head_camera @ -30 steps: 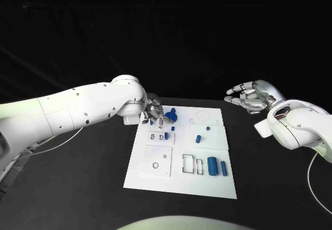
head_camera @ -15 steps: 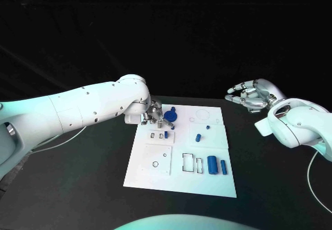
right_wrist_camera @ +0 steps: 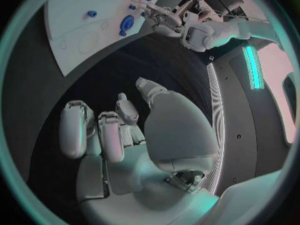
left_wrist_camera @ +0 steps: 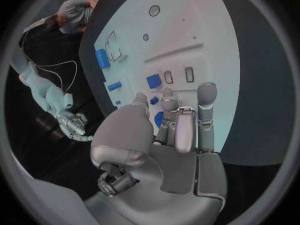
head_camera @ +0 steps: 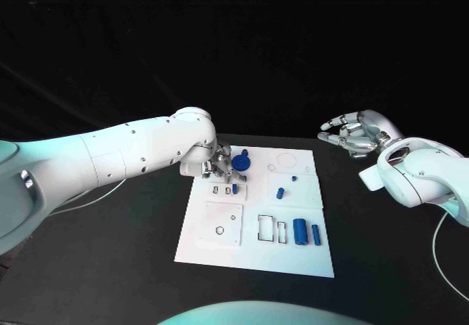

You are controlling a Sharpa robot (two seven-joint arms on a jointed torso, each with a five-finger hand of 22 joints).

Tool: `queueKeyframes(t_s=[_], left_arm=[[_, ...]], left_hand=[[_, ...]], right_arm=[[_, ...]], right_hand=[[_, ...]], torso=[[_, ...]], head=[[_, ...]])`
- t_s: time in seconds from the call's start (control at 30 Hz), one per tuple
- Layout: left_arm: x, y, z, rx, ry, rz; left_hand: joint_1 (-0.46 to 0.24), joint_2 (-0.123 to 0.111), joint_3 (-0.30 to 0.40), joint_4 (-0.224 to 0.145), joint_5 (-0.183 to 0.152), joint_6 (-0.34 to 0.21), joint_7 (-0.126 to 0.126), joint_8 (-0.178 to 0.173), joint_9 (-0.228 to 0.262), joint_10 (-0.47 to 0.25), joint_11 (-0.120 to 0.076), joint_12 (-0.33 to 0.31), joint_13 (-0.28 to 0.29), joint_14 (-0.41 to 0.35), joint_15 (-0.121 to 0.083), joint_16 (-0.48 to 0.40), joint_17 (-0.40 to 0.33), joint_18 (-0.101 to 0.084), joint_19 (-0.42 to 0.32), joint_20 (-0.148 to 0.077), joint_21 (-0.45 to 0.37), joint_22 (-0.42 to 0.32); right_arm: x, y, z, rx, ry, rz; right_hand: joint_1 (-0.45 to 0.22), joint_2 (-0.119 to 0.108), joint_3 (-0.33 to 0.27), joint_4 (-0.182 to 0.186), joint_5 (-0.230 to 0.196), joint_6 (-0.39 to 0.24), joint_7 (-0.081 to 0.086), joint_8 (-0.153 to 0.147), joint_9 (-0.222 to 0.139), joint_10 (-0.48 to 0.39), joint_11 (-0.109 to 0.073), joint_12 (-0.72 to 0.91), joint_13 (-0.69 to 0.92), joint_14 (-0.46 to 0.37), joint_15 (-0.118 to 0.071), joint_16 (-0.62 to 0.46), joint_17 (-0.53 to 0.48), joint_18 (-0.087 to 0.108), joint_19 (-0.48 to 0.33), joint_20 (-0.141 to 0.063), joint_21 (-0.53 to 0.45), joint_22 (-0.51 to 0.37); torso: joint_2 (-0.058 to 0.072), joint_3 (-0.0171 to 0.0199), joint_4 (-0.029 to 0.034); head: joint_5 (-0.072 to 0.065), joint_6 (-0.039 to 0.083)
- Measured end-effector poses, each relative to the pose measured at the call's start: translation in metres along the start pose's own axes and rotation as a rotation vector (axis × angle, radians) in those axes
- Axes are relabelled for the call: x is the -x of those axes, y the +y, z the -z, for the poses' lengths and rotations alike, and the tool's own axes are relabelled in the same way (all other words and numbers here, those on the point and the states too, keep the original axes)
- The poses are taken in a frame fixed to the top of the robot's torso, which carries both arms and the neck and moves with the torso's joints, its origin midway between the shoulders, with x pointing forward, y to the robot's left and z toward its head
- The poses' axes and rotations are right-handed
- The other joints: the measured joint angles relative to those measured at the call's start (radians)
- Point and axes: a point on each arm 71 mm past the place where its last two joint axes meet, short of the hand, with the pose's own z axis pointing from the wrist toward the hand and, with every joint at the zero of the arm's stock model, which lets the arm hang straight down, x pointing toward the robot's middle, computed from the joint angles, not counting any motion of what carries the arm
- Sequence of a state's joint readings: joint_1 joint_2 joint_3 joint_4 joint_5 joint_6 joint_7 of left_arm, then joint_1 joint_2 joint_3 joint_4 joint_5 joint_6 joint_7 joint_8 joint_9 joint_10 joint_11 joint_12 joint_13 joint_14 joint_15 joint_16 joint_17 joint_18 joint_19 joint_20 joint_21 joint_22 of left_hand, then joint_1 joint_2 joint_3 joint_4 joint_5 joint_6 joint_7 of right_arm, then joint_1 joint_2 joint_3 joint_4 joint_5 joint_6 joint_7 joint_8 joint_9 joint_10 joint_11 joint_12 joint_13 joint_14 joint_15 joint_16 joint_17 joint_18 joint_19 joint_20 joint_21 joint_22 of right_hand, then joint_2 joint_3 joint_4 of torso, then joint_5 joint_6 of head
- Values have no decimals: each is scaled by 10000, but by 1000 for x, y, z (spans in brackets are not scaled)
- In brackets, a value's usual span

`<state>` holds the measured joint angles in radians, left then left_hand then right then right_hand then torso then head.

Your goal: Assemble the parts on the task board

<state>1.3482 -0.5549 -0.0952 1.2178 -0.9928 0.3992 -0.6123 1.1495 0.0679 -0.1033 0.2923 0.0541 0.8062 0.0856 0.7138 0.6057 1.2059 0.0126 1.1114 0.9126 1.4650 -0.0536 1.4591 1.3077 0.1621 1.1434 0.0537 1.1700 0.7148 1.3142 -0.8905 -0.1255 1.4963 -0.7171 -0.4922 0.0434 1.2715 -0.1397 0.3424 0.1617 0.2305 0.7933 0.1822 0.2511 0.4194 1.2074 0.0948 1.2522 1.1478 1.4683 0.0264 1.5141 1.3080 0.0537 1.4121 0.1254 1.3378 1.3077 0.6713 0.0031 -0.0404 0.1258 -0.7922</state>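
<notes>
Down and toward the board's near side the left hand (head_camera: 221, 167) has travelled over the last second, from the far-left corner of the task board (head_camera: 225, 240) to a spot above the small rectangular slots (head_camera: 223, 191). Its fingers (left_wrist_camera: 206, 96) point down at the board, loosely together. Whether they pinch a small blue piece I cannot tell; in the left wrist view a small blue block (left_wrist_camera: 154, 81) lies on the board just beyond the fingertips, and a smaller blue bit (left_wrist_camera: 154, 100) sits right at them. The round blue part (head_camera: 241, 162) lies just beside the hand, on its inner side.

The right hand (head_camera: 354, 136) hangs where it was, well apart from the board, fingers curled partway and apart, holding nothing.

Two larger blue cylinders (head_camera: 307, 233) lie far from both hands on the board's near half, beside the outlined rectangular recesses (head_camera: 266, 229). My reading: the left hand is lining up over the slots to seat or pick a small part; most of the assembly looks not yet done.
</notes>
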Motion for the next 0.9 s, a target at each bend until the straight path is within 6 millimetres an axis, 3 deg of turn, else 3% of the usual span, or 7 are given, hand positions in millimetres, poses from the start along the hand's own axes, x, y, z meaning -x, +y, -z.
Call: queueKeyframes(t_s=[0.9], left_arm=[[-8, -2, -5, -66, 462, -12]], left_hand=[[599, 174, 255, 1, 0, 1, 0, -114, 30, 1, 0, 0, 6, 0, 1, 66, -2, 0, 1, 0, 123, 164]], right_arm=[[-4, -2, -1, -52, 36, -65]], right_hand=[[0, 0, 0, 56, 56, -37, -37, 39, 6, -35, 36, -39, -22, -1, 0, 0, -3, 0, 1, 0, -47, -3]], torso=[[-5, 17, 6]], head=[[7, -144]])
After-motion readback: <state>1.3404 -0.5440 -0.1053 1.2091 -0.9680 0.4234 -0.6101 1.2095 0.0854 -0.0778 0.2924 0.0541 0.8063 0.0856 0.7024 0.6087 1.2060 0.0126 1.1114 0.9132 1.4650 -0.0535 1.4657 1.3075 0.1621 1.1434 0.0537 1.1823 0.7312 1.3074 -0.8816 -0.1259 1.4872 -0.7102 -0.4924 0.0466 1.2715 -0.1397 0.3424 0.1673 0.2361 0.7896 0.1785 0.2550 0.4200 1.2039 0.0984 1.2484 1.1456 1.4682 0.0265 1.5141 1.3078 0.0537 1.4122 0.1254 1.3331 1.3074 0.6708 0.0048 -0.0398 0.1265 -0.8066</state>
